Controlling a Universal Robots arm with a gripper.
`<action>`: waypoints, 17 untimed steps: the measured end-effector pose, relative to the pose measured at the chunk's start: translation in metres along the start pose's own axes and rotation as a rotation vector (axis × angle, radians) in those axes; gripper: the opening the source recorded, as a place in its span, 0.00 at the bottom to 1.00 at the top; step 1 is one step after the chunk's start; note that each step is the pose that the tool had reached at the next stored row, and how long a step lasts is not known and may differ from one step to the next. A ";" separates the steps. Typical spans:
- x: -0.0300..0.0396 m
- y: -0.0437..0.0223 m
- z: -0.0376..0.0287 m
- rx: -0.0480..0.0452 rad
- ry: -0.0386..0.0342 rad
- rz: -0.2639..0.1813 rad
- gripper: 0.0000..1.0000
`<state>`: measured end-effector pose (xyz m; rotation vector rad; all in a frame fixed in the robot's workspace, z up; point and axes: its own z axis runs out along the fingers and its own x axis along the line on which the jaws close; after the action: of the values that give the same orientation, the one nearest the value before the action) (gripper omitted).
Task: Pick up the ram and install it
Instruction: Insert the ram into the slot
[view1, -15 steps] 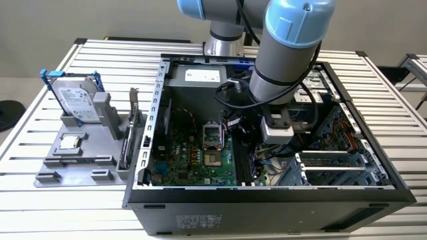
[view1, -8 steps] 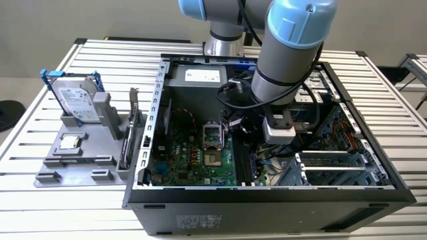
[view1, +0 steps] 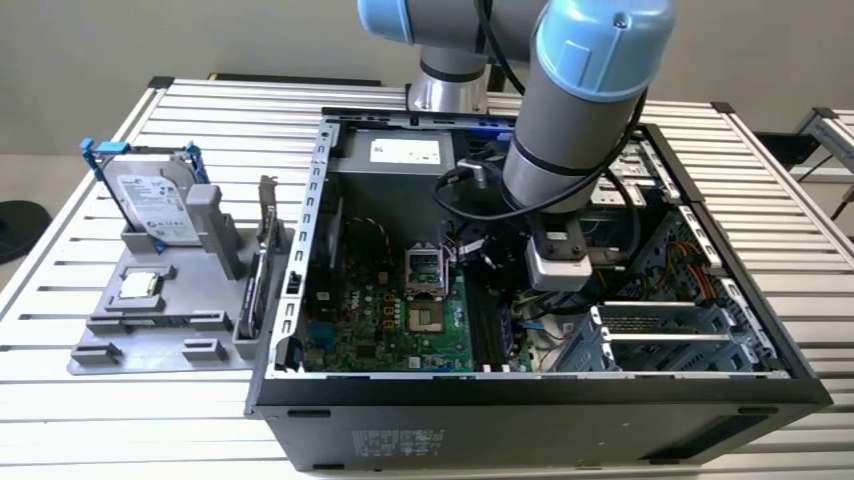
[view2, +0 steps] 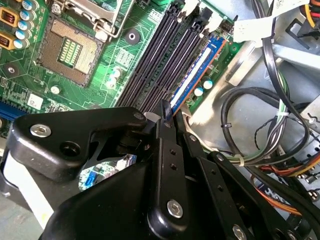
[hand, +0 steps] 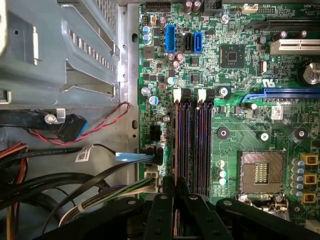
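4 memory slots (hand: 192, 145) lie beside the processor socket (hand: 260, 172), and I hold the ram (view2: 197, 72) edge-down in the outermost slot, the one farthest from that socket. To do this step well, I judge the stick must stay parallel to the slot and go down straight, both ends together. My fingers (view2: 166, 117) are nearly closed, pinching the ram near its middle.

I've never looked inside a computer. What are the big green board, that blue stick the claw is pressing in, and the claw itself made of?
Motherboard: looks like rigid glossy green laminate with fine metallic traces. The ram: a thin blue board of similar look, standing in the outermost slot. Gripper: matte black, screwed together, probably metal or hard plastic; its fingertips are closed on the stick's middle.
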<state>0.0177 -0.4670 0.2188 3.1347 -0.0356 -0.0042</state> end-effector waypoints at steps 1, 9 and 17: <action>-0.0001 0.0000 0.0006 -0.0001 -0.0002 0.000 0.00; -0.0011 0.0000 0.0025 -0.0002 -0.0055 0.000 0.00; -0.0011 0.0001 0.0035 -0.0003 -0.0060 0.000 0.00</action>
<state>0.0166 -0.4671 0.2152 3.1344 -0.0356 -0.0136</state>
